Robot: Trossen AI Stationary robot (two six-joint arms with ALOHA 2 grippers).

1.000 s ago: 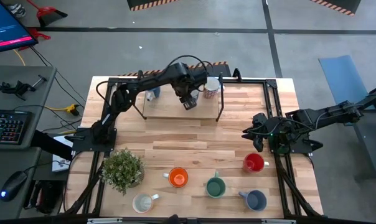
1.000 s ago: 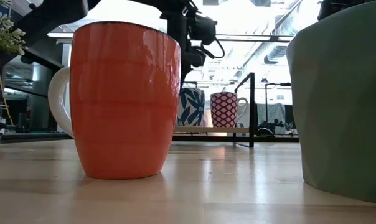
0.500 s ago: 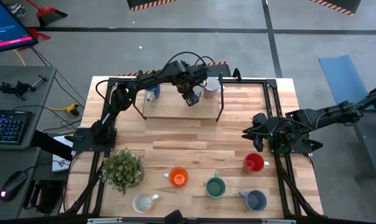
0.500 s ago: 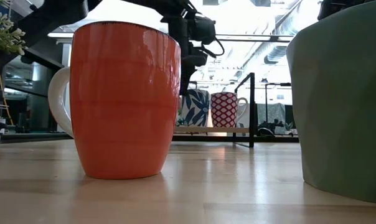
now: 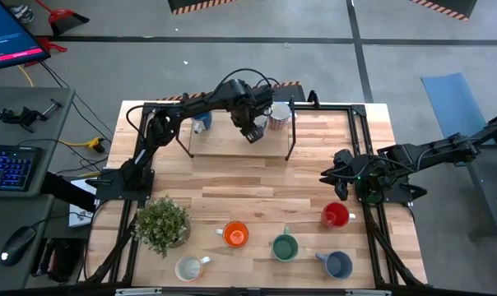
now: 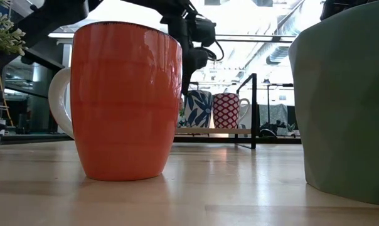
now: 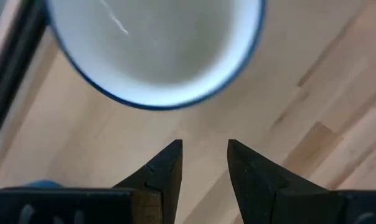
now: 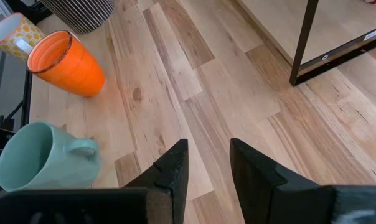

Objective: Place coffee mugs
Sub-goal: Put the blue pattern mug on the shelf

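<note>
My left gripper (image 5: 250, 131) hovers open over the low shelf (image 5: 224, 144) at the table's far side, pointing down. In the left wrist view its fingertips (image 7: 203, 149) stand short of a blue-rimmed mug (image 7: 154, 50) seen from above. The low view shows that blue-leaf mug (image 6: 199, 108) standing on the shelf beside a red-patterned mug (image 6: 226, 110) (image 5: 279, 120). A blue mug (image 5: 202, 123) stands farther left. My right gripper (image 5: 341, 185) waits open at the table's right. The red (image 5: 335, 215), orange (image 5: 235, 235), green (image 5: 284, 246), slate-blue (image 5: 337, 264) and cream (image 5: 189, 267) mugs stand near the near edge.
A leafy potted plant (image 5: 161, 224) stands at the near left. The shelf's dark frame posts (image 5: 291, 140) rise at its corners. The right wrist view shows the orange mug (image 8: 66, 62), the green mug (image 8: 45, 165) and bare boards (image 8: 238, 93) between them and the shelf.
My left gripper has shifted a little level over the shelf, and its finger now reaches down beside the blue-leaf mug in the low view. It has stayed over the same part of the shelf.
</note>
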